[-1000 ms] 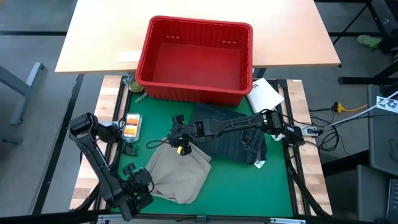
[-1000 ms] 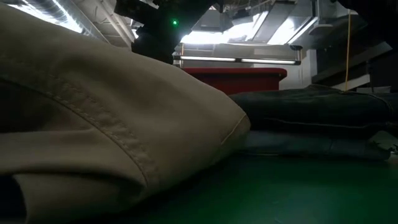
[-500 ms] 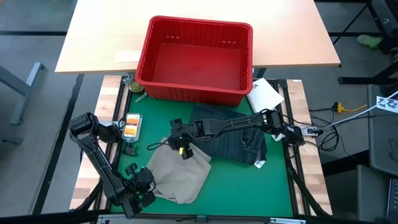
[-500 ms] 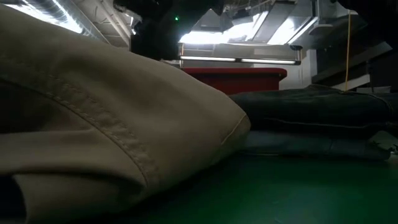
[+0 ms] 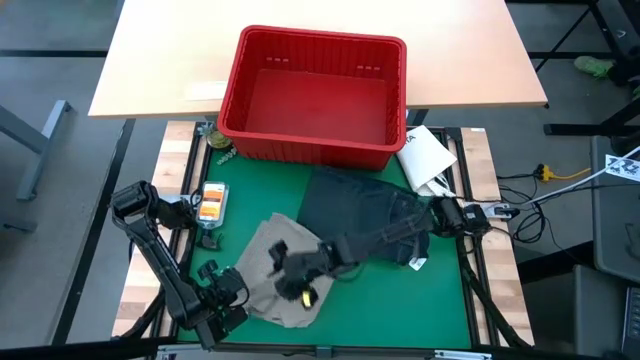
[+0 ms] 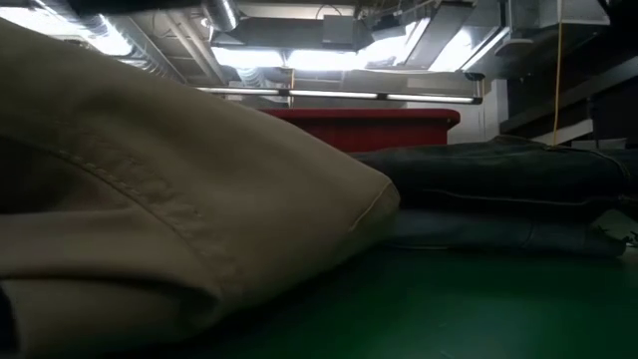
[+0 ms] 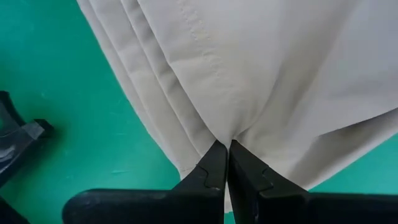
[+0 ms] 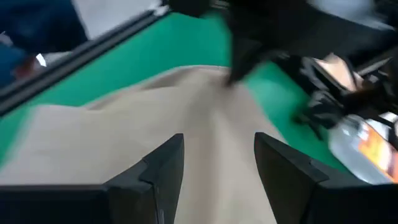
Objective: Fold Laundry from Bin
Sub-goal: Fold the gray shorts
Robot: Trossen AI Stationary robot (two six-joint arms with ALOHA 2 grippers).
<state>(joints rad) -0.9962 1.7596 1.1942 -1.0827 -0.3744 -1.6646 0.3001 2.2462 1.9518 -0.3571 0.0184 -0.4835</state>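
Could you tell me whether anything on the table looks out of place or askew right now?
The white packet hangs off the mat's corner beside the red bin, and a small orange-labelled item lies at the mat's left edge. The khaki trousers lie rumpled and skewed.

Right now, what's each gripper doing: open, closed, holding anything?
Left gripper: closed, pinching the edge of the khaki trousers.
Right gripper: open, holding nothing, over the khaki trousers.

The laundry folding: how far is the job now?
Done: the red bin looks empty, and dark garments lie stacked on the mat. In hand: the left gripper is shut on the tan trousers; the open right gripper hovers over them. Left: finishing their fold.
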